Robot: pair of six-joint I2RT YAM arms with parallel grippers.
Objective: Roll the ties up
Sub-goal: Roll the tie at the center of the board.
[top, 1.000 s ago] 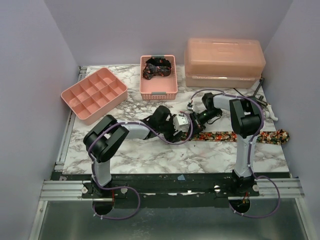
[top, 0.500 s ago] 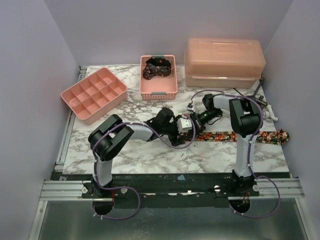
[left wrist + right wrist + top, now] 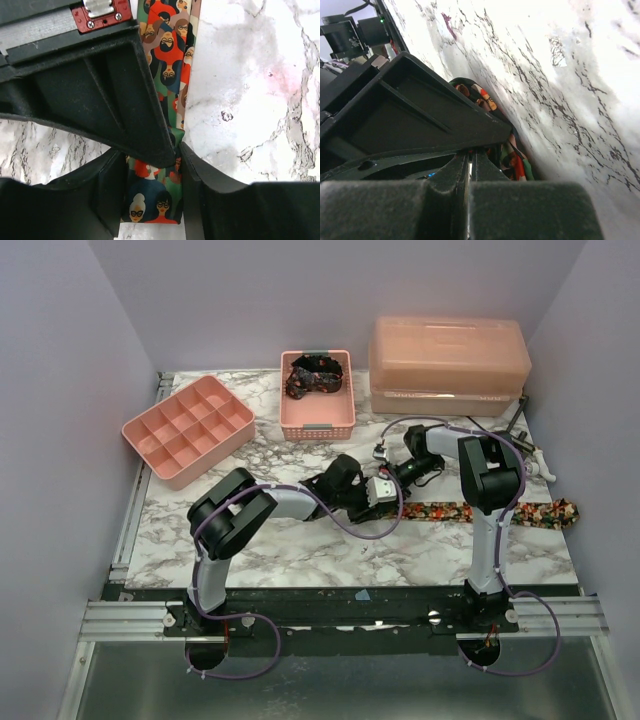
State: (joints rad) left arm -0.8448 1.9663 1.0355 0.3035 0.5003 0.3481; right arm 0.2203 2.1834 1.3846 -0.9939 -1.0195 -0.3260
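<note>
**Two Grippers Meet on the Bright Tie**

A long, thin tie [image 3: 545,512] lies flat on the table [image 3: 300,545]. The table top is smooth and white, with grey marble lines. The tie is soft cloth, printed all over with tiny cartoon faces in glasses. Its colours are red, orange, green and dark blue. It runs from the right side of the table toward the middle, and both grippers meet at its left end.

The left gripper [image 3: 152,170] is chunky black plastic. Its two fingers [image 3: 225,200] stand apart, one on each side of the tie, right up against its edges. I cannot tell if they squeeze it.

The right gripper [image 3: 470,161] has its fingers pressed tight together. Seen from the left wrist, its pointy black tip lies on top of the tie, just beside the left fingers. It carries a small red plate [image 3: 102,15] with screws.

At the back stands a pink basket [image 3: 317,420] with slotted sides. A second tie [image 3: 315,373], dark and bunched up, sits inside it. To its left is a pink tray [image 3: 187,428] split into square pockets. To its right is a big pink box [image 3: 448,365] with rounded corners.
</note>
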